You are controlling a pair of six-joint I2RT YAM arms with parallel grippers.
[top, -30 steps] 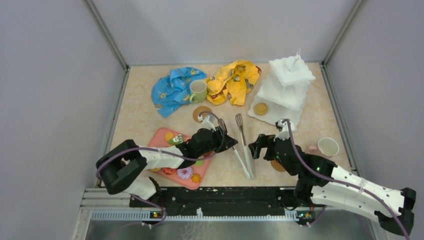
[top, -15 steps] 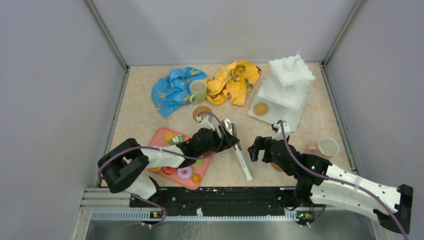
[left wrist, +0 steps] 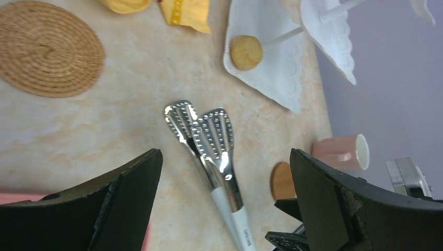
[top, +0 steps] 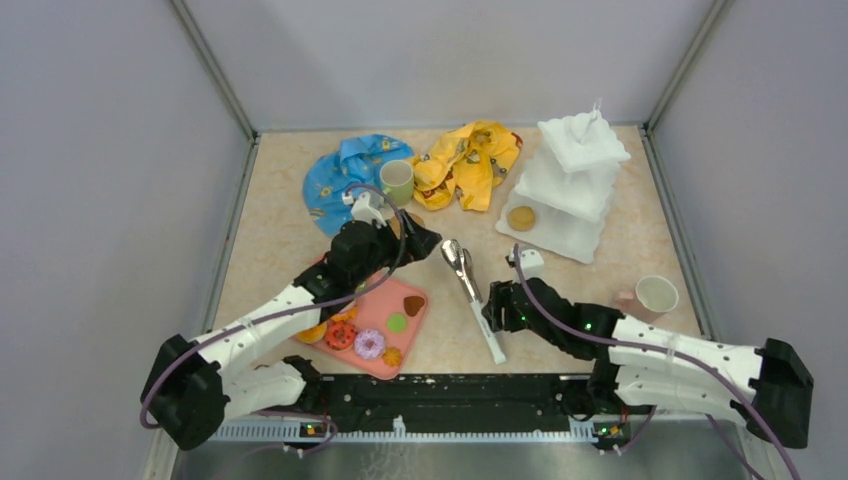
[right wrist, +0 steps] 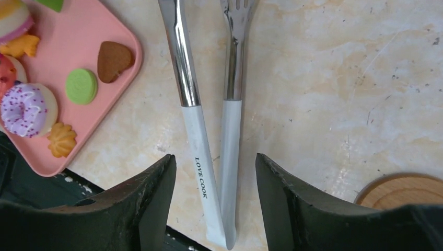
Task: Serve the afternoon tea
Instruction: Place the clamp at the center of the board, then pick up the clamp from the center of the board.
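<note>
Small colourful toy pastries point(top: 369, 345) on flat pink tray point(top: 385, 300): light, prob. slick. Steel white-handled tongs point(top: 470, 290) stiff; grip at handles. Right claw point(right wrist: 215, 178) part-open astride them, no contact; left claw point(left wrist: 224, 167) wide open.

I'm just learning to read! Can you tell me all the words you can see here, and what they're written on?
"LOVE COOK": printed in dark letters along one white handle of the metal tongs, seen in the right wrist view.
The same print shows on that handle in the left wrist view, but there it is too small to read.
Blue cloth and yellow cloth: printed patterns only, too small to show any letters.
Nothing else carries readable words.
</note>
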